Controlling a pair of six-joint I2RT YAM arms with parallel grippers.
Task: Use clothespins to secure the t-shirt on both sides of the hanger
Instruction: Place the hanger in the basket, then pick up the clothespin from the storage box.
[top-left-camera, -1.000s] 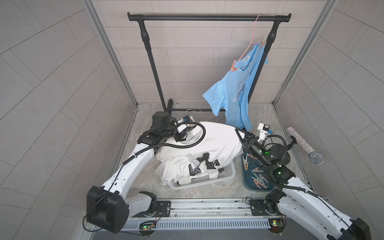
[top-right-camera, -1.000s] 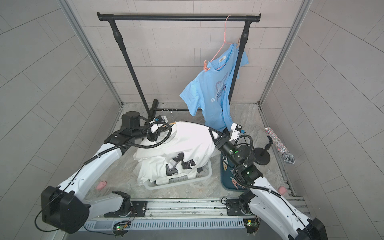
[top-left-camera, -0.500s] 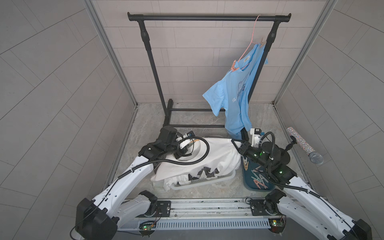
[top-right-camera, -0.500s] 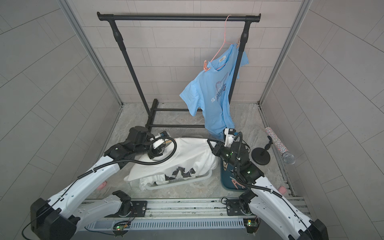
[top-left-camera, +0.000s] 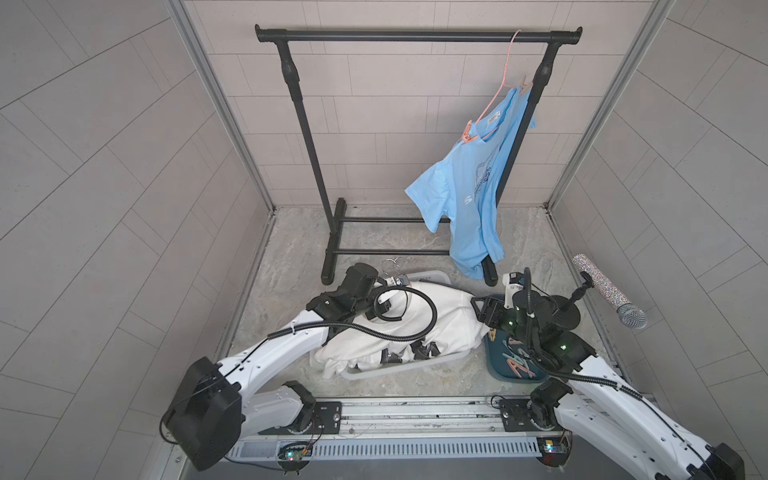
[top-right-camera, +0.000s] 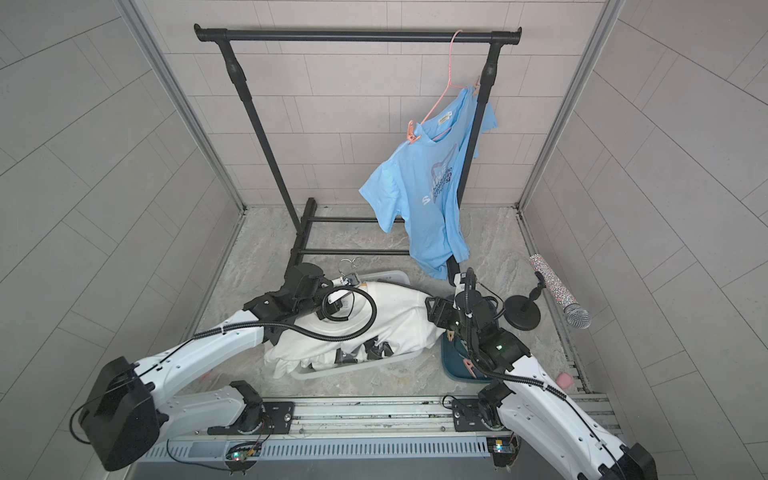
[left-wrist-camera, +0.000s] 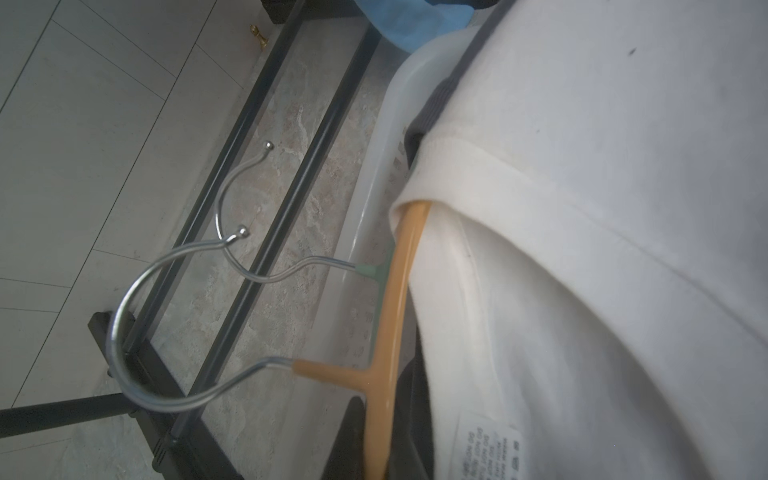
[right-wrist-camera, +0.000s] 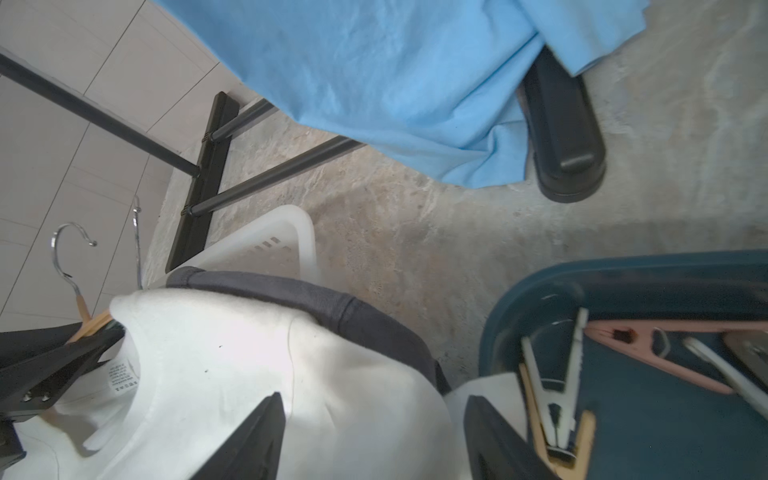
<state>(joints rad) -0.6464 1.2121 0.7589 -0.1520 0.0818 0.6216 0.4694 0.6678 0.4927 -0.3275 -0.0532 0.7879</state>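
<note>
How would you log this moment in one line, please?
left gripper: shut on hanger | right gripper: open above white t-shirt | clothespins: in teal tray | white t-shirt: draped over basket, no pins seen

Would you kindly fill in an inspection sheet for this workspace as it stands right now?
Surface: grey stone-look floor, carrying a white basket and a teal tray.
Job's things: white t-shirt on an orange hanger, draped over the white basket; clothespins lie in the teal tray; none seen on this shirt.
Clutter: microphone on a stand beside the right arm; blue t-shirt hangs on the black garment rack.
End effectors: left end effector shut on the orange hanger; right end effector open, empty, over the white t-shirt.
Cables: black corrugated cable loops over the white t-shirt.
Surroundings: tiled walls on three sides.
</note>
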